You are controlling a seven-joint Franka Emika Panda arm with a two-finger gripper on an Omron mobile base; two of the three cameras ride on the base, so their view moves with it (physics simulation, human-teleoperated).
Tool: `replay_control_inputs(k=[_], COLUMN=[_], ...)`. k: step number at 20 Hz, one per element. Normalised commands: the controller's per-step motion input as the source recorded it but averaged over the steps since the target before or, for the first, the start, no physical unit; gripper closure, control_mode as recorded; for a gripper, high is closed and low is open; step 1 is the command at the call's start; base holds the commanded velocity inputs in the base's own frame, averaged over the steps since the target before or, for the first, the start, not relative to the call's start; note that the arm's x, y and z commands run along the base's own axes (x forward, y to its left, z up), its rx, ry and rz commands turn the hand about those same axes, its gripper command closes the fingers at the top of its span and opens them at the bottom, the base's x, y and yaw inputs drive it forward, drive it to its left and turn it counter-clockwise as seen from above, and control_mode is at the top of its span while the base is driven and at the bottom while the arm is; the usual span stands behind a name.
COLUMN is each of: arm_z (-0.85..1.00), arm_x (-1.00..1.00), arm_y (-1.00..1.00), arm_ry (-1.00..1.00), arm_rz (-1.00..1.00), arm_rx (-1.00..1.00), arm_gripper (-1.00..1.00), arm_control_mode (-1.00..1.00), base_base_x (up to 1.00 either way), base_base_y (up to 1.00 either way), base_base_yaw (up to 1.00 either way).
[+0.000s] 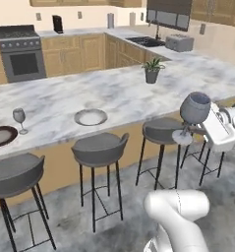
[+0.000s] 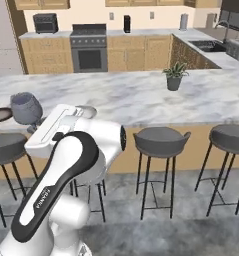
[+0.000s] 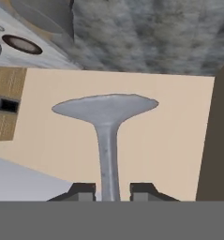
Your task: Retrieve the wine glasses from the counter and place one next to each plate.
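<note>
My gripper (image 1: 196,131) is shut on the thin stem of a greyish wine glass (image 1: 194,108). I hold it tilted in the air over the stools, in front of the marble island. In the hand view the stem (image 3: 108,159) runs up between my fingertips (image 3: 83,191) to the round foot (image 3: 104,108). The right base view shows the same glass (image 2: 25,108) at the left, above my gripper (image 2: 39,125). A second wine glass (image 1: 19,118) stands on the island beside the dark plate (image 1: 1,135). The light plate (image 1: 91,117) lies further right with no glass next to it. The counter (image 1: 124,32) runs along the back wall.
Four grey stools (image 1: 99,150) line the island's near side. A potted plant (image 1: 152,70) stands on the island (image 1: 124,93) to the right. A stove (image 1: 21,51), a toaster (image 1: 179,43) and a sink (image 1: 144,41) sit at the back.
</note>
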Motion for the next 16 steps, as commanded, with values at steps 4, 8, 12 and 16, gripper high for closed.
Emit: replay_control_inputs(k=[4, 8, 12, 16], arm_z=[0.00, 0.00, 0.00, 0.00], arm_x=[0.00, 0.00, 0.00, 0.00], arm_y=[0.00, 0.00, 0.00, 0.00], arm_ry=[0.00, 0.00, 0.00, 0.00], arm_rz=[0.00, 0.00, 0.00, 0.00], arm_rx=[0.00, 0.00, 0.00, 0.00], arm_gripper=[1.00, 1.00, 1.00, 1.00], arm_control_mode=[1.00, 1.00, 1.00, 1.00], base_base_x=[0.89, 0.92, 0.71, 0.49], base_base_y=[-0.22, -0.19, -0.37, -0.45], base_base_yaw=[0.19, 0.14, 0.20, 0.26])
